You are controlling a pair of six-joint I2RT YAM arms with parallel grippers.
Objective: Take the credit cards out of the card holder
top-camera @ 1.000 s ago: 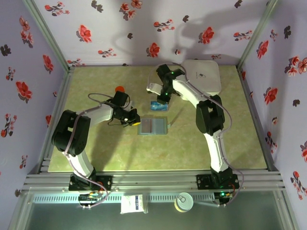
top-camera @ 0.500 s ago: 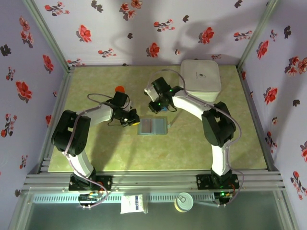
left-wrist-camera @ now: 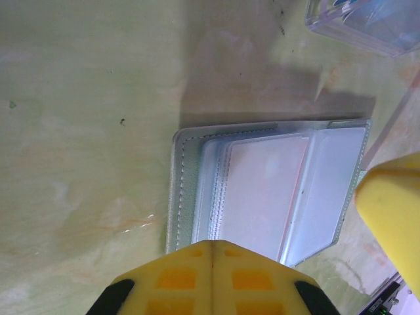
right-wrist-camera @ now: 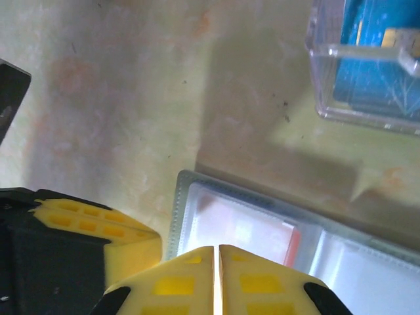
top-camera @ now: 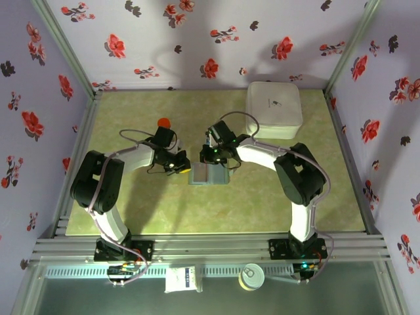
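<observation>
**Now: holder lying flat, red card waiting inside**

Now the holder [top-camera: 210, 177] is lying open and flat in the middle of the table [top-camera: 144, 203], between the two arms, with its clear pockets facing up. The red card [right-wrist-camera: 262, 233] is sitting inside the pocket on the left arm's side. It is showing through the plastic, its red edge toward the centre fold, so at least one card is waiting to come out. The blue card [right-wrist-camera: 371, 79] is lying in a clear tray [right-wrist-camera: 321, 79] just beyond the holder and apart from it, so that half of the job is looking done.

The left gripper [left-wrist-camera: 212, 252] is sitting with its jaws shut and empty, its tips over the holder's outer border. I am reading that as a hold-down. A light wallet is likely to slide or fold while a card is being dragged out, and a closed tip pressing on the border is holding it flat. Whether the tips are truly touching the cover I cannot tell.

The right gripper [right-wrist-camera: 216, 256] is hovering over the red card's pocket, just beside the left one, its jaws slightly open and gripping nothing. Nearly closed tips are probably serving as a single pusher here, for sliding the card toward the pocket mouth, since the card is offering no free edge to pinch.

The white box [top-camera: 274, 108] is standing well apart at the far right, playing no part.
</observation>
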